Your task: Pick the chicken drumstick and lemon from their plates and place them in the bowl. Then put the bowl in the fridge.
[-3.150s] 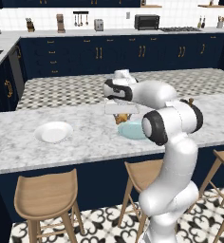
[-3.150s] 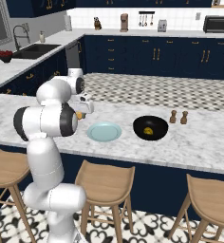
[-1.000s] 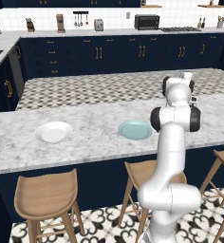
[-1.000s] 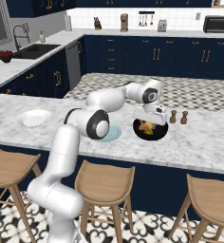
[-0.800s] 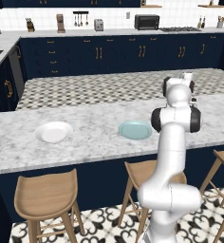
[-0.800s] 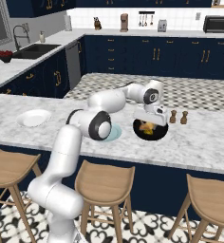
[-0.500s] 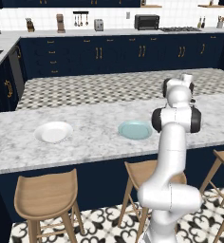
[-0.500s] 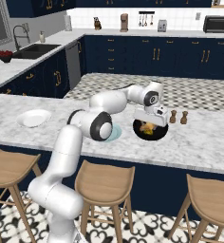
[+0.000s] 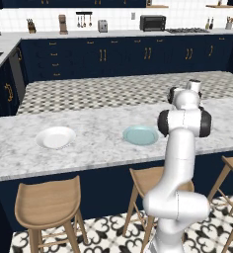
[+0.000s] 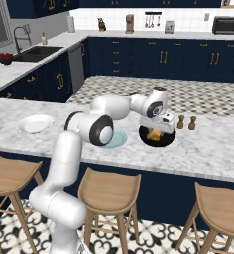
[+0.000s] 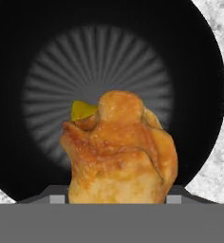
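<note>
The glossy black bowl (image 10: pixel 163 141) sits on the marble counter, right of the pale blue plate (image 10: pixel 118 141). My gripper (image 10: pixel 156 130) hangs just over the bowl, shut on the chicken drumstick (image 11: pixel 118 152), a golden-brown piece that sits between both visible fingertips in the hand view. The drumstick (image 10: pixel 152 133) is low inside the bowl's rim; whether it touches the bottom I cannot tell. The yellow-green lemon (image 11: pixel 82 110) lies in the bowl (image 11: pixel 38 57), peeking out behind the drumstick. The white plate (image 9: pixel 55 137) and the blue plate (image 9: pixel 140 135) carry nothing. The fridge is out of view.
Two small brown shakers (image 10: pixel 181 121) (image 10: pixel 192 123) stand on the counter just right of the bowl. Wooden stools (image 10: pixel 108 187) line the counter's near side. Navy cabinets and a second counter lie behind.
The arm has swung from over the blue plate to over the black bowl, carrying the drumstick. Over the last second it has lowered a little.
</note>
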Motion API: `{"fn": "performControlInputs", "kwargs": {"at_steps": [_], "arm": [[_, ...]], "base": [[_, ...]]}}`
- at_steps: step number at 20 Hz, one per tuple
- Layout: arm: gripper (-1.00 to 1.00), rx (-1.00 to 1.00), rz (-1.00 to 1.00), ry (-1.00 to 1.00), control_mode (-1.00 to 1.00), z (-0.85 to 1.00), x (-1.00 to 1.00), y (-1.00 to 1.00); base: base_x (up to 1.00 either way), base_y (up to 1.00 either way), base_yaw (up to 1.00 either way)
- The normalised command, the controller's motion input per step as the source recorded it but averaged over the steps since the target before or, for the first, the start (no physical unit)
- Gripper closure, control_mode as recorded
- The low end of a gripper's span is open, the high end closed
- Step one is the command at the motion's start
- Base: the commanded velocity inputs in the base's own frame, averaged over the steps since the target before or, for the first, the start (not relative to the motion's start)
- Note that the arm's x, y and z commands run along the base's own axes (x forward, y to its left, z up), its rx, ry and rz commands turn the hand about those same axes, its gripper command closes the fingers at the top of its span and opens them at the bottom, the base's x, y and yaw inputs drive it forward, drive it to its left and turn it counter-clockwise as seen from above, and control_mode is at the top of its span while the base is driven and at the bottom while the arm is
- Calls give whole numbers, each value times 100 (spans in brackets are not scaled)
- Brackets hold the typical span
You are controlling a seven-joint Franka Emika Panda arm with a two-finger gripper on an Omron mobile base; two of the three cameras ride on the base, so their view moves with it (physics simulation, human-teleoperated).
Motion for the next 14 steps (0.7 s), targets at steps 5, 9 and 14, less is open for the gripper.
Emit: {"fn": "performControlInputs", "kwargs": {"at_steps": [5, 9, 14], "arm": [[100, -3, 0, -10, -100, -9, 1, 0], [100, 0, 0, -2, -100, 0, 8, -3], [100, 0, 0, 0, -100, 6, 23, -9]], "base": [[0, 0, 0], [0, 0, 0], [0, 0, 0]]}}
